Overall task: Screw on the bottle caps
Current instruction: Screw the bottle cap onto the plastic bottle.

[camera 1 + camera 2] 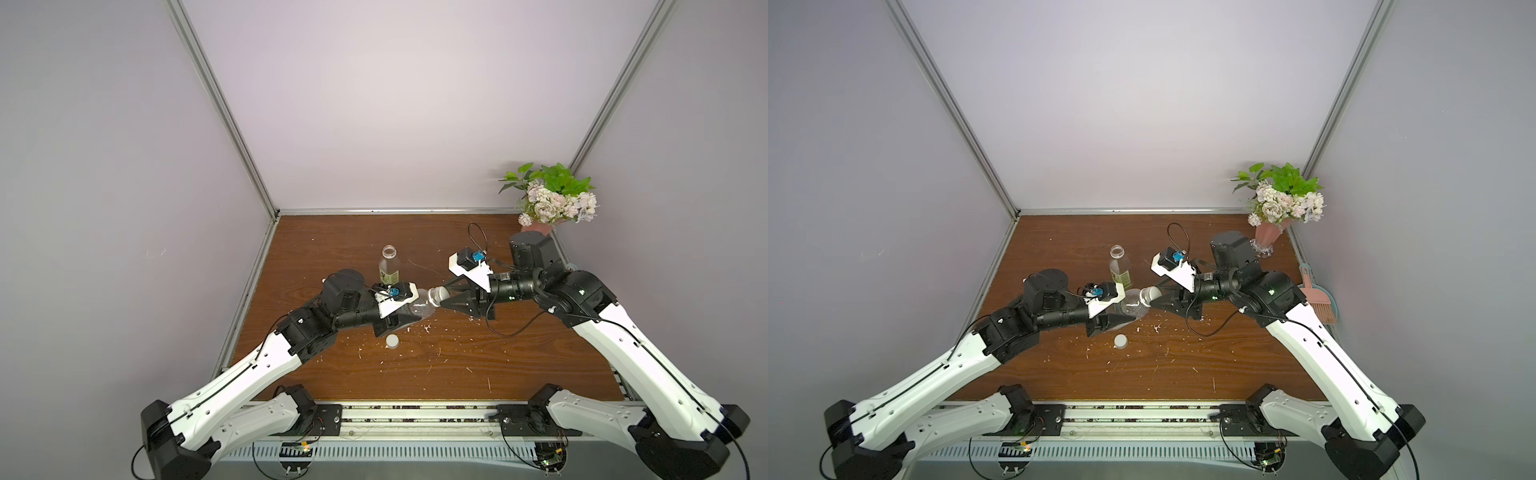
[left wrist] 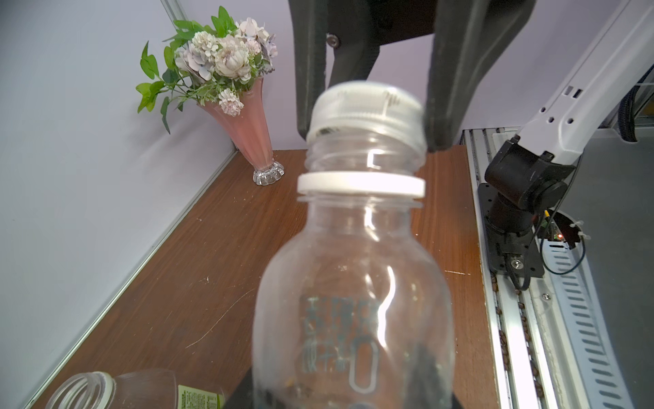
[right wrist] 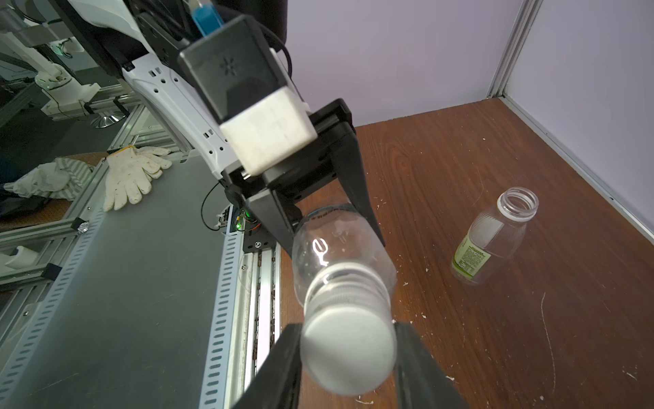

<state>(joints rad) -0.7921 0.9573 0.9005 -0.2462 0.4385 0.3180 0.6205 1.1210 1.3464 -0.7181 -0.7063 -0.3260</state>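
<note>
My left gripper (image 1: 413, 312) (image 1: 1124, 313) is shut on the body of the nearly bare clear bottle (image 2: 354, 283) (image 3: 339, 244), which it holds tilted above the table with the neck toward the right arm. A white bottle cap (image 1: 437, 293) (image 2: 364, 113) (image 3: 348, 354) sits slightly askew on that neck, and neck threads show below it. My right gripper (image 1: 443, 297) (image 1: 1153, 296) (image 3: 348, 341) is shut on this cap, one finger on each side. The other bottle cap (image 1: 392, 340) (image 1: 1120, 340) lies on the table below my left gripper. The yellow-green-label bottle (image 1: 389, 266) (image 1: 1120, 268) (image 3: 492, 240) stands open behind.
A pink flower vase (image 1: 1266, 239) (image 2: 247, 134) stands in the back right corner of the wooden table (image 1: 498, 365). A dustpan with a brush (image 1: 1318, 301) lies off the right edge. White crumbs (image 1: 426, 329) are scattered mid-table. Work gloves (image 3: 134, 173) lie off the table.
</note>
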